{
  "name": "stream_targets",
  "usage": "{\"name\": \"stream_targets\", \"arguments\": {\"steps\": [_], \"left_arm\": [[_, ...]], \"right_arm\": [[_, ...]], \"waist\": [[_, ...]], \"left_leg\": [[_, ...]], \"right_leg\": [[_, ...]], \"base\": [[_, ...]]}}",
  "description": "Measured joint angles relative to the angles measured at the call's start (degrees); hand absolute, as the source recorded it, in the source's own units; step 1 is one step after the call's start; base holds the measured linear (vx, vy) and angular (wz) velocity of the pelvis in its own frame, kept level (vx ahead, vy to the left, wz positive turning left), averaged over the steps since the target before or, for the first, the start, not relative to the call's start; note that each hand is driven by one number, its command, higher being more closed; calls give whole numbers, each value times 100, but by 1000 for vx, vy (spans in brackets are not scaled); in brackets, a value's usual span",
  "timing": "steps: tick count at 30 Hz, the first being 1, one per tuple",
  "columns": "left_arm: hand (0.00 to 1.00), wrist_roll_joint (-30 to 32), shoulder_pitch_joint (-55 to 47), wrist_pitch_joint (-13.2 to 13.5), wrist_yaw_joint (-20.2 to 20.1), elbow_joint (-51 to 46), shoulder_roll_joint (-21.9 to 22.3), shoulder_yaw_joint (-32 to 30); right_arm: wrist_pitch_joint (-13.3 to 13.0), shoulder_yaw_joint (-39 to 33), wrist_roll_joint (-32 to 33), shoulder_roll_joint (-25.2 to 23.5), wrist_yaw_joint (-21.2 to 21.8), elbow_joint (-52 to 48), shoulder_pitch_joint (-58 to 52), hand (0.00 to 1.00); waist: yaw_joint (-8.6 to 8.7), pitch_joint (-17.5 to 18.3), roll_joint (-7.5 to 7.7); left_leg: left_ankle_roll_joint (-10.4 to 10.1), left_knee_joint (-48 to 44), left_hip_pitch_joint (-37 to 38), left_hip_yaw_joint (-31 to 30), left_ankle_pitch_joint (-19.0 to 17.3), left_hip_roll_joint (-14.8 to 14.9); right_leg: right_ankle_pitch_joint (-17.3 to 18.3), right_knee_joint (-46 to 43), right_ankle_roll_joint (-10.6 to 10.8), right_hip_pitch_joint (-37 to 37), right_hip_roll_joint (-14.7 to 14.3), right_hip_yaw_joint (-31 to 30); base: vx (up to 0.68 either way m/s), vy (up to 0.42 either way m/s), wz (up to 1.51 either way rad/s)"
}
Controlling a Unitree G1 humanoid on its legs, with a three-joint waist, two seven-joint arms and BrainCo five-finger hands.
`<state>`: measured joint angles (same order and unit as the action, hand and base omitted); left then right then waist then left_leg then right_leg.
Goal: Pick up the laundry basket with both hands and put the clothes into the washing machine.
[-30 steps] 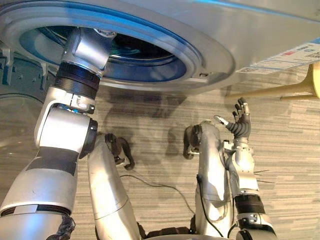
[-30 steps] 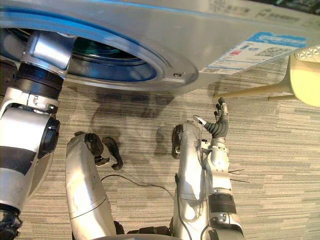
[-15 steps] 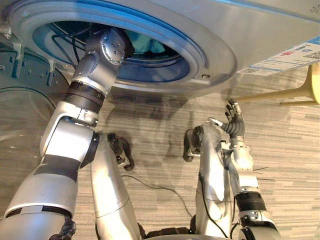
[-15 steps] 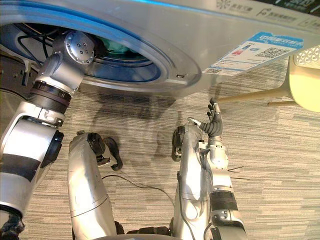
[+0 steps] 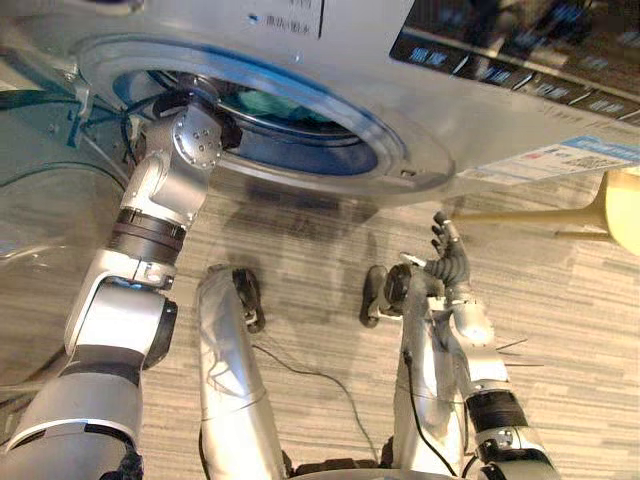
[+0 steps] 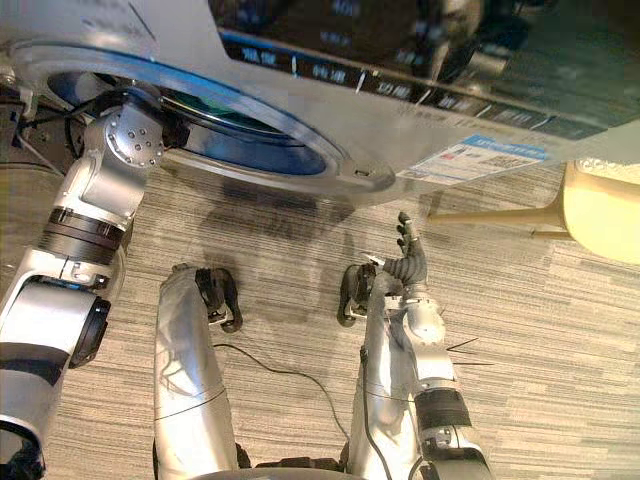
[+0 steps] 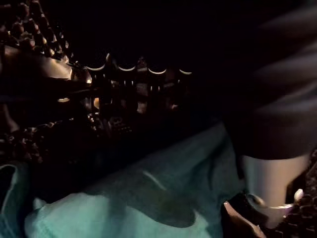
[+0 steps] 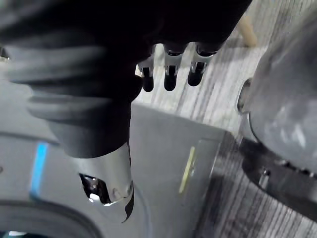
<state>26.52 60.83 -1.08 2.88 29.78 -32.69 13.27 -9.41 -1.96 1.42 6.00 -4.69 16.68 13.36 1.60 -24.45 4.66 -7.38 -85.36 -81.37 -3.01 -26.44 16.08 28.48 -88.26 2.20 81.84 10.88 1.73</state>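
Observation:
The silver washing machine (image 5: 430, 120) has a round blue-rimmed opening (image 5: 330, 160), and its glass door (image 5: 40, 250) hangs open at the left. My left arm reaches through the opening. In the left wrist view my left hand (image 7: 262, 183) is in the dark drum with its fingers (image 7: 126, 82) stretched out above teal clothes (image 7: 148, 198), which lie loose and are not held. The teal clothes (image 5: 268, 103) also show through the opening. My right hand (image 5: 450, 258) is raised in front of the machine, open and empty, fingers pointing up.
A pale yellow piece of furniture (image 6: 603, 205) with a slender wooden leg (image 6: 490, 214) stands on the striped grey floor (image 6: 560, 350) at the right, beside the machine. A label (image 5: 560, 160) is stuck on the machine's front near my right hand.
The camera has tilted up the machine's front. My left arm has drawn back from deep in the drum towards its mouth. The right hand has stayed raised and open.

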Motion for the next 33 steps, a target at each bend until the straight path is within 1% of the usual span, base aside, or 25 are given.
{"name": "stream_targets", "arguments": {"steps": [2,3,5,8,9,10,11,12,13,15,16,17,18,20,21,23,24,26,27,28,29,30,31,32,33], "left_arm": [[0,1,-84,-77,-94,134,29,-192],[0,-2,-154,-178,-180,221,46,-409],[0,-9,-196,-253,-183,235,49,-695],[0,-238,-236,-206,67,228,241,-1176],[0,-335,-371,-204,329,81,460,-1531],[0,-381,-478,-204,451,-74,570,-1709],[0,-511,-735,-200,719,-393,784,-1958],[0,-684,-1101,-169,936,-765,1022,-2090],[0,-794,-1282,-144,1053,-973,1145,-2122],[0,-1266,-2345,-34,1393,-1675,1855,-2392],[0,-1330,-2621,-23,1439,-1776,2031,-2418],[0,-1586,-3174,69,1488,-1887,2329,-2402],[0,-1937,-3701,183,1465,-1889,2603,-2339],[0,-2267,-4322,252,1432,-1886,2838,-2124],[0,-2481,-4885,363,1289,-1865,2909,-1870],[0,-2658,-5389,446,1098,-1772,2960,-1561],[0,-2831,-5726,586,867,-1550,2990,-1284],[0,-2872,-5964,664,693,-1212,3052,-1137],[0,-2876,-6154,669,528,-838,3135,-1128],[0,-2876,-6229,670,464,-595,3172,-1142],[0,-2864,-6255,667,450,-399,3194,-1151],[0,-2859,-6259,653,420,14,3222,-1170],[0,-2749,-6293,633,411,326,3234,-1169],[0,-2665,-6321,633,399,455,3239,-1176],[0,-2505,-6359,630,359,731,3246,-1176]], "right_arm": [[44,-4,2,3,0,0,2,0],[101,-3,3,3,2,9,-3,0],[105,-1,3,2,19,15,-7,0],[80,17,3,-3,72,15,-19,0],[62,31,1,-29,69,15,-39,0],[51,29,2,-61,64,14,-52,0],[-2,31,-3,-128,35,11,-115,0],[-51,61,-13,-158,-12,6,-220,0],[-66,72,-35,-163,-30,2,-261,0],[-74,58,-122,-207,-68,-5,-407,0],[-74,52,-146,-222,-71,-5,-446,0],[-68,48,-202,-238,-80,-4,-531,0],[-33,21,-227,-255,-102,-4,-635,0],[-7,-43,-249,-265,-146,16,-790,0],[65,-43,-250,-276,-144,127,-914,0],[111,-46,-251,-273,-142,358,-1107,0],[147,-45,-243,-265,-139,613,-1297,0],[213,-40,-237,-282,-133,866,-1430,0],[267,-42,-182,-295,-131,1067,-1546,0],[304,-47,-174,-302,-131,1202,-1585,0],[321,-56,-169,-307,-131,1301,-1610,0],[342,-88,-136,-326,-123,1538,-1642,0],[357,-146,-100,-374,-119,1731,-1727,0],[359,-183,-80,-403,-122,1811,-1777,0],[363,-288,-62,-450,-123,1982,-1869,0]], "waist": [[8,0,0],[6,0,0],[-18,0,0],[-6,0,0],[29,6,-12],[59,8,-16],[80,13,-25],[69,14,-27],[67,19,-36],[-9,27,-43],[-44,30,-47],[-114,46,-64],[-171,146,-90],[-280,237,-120],[-332,262,-132],[-376,451,-186],[-414,593,-266],[-406,735,-312],[-410,925,-337],[-405,1033,-358],[-396,1077,-376],[-397,1148,-401],[-400,1306,-415],[-393,1390,-418],[-387,1573,-442]], "left_leg": [[-1,11,21,-1,0,13],[-1,17,36,-6,0,32],[-1,17,41,-10,0,79],[-2,39,89,7,1,95],[-16,69,107,10,8,100],[-27,93,116,9,16,102],[-45,163,153,6,38,105],[-73,245,229,0,54,102],[-91,292,272,-11,64,103],[-139,568,601,18,128,99],[-152,656,702,25,149,98],[-178,884,933,27,215,96],[-190,1166,1136,41,304,79],[-202,1598,1535,88,416,74],[-219,2087,2107,154,554,50],[-245,2673,2663,196,725,-19],[-237,3326,3309,272,939,-57],[-230,3986,3972,406,1152,-109],[-197,4563,4525,584,1338,-129],[-179,4863,4805,686,1424,-130],[-164,5065,5044,753,1475,-135],[-136,5477,5476,886,1606,-156],[-117,5887,5829,999,1747,-184],[-114,6091,5985,1041,1823,-206],[-96,6541,6290,1140,2005,-245]], "right_leg": [[-2,17,-3,-18,-12,7],[-5,38,-9,-36,-34,16],[-16,65,-25,-51,-75,31],[-23,73,-38,-72,-84,25],[-28,93,-47,-82,-89,33],[-30,110,-52,-90,-89,42],[-36,160,-62,-124,-96,75],[-36,216,-65,-196,-96,112],[-36,253,-66,-244,-96,138],[-17,434,-101,-547,-93,194],[-14,499,-108,-652,-92,219],[-10,679,-115,-890,-86,293],[-24,917,-142,-1121,-81,363],[-71,1293,-205,-1528,-70,475],[-117,1712,-182,-2101,-62,577],[-233,2234,-201,-2685,-62,713],[-408,2835,-199,-3352,-65,854],[-575,3431,-166,-3983,-73,927],[-753,3953,-118,-4460,-91,939],[-843,4232,-95,-4715,-102,944],[-906,4427,-60,-4921,-111,945],[-1052,4836,-11,-5316,-148,963],[-1197,5236,32,-5627,-180,984],[-1270,5432,49,-5768,-183,999],[-1436,5846,96,-6037,-213,1032]], "base": [[30,-31,-3],[23,-25,-6],[15,-24,-8],[19,-35,-4],[21,-44,-2],[25,-46,-3],[44,-64,-1],[34,-45,0],[65,-76,5],[77,-87,11],[71,-95,14],[62,-106,22],[61,-106,23],[92,-93,21],[115,-86,24],[160,-72,30],[208,-46,33],[189,12,18],[181,56,0],[176,66,-4],[160,77,-8],[153,73,-10],[179,91,-9],[144,73,-4],[144,75,-2]]}}
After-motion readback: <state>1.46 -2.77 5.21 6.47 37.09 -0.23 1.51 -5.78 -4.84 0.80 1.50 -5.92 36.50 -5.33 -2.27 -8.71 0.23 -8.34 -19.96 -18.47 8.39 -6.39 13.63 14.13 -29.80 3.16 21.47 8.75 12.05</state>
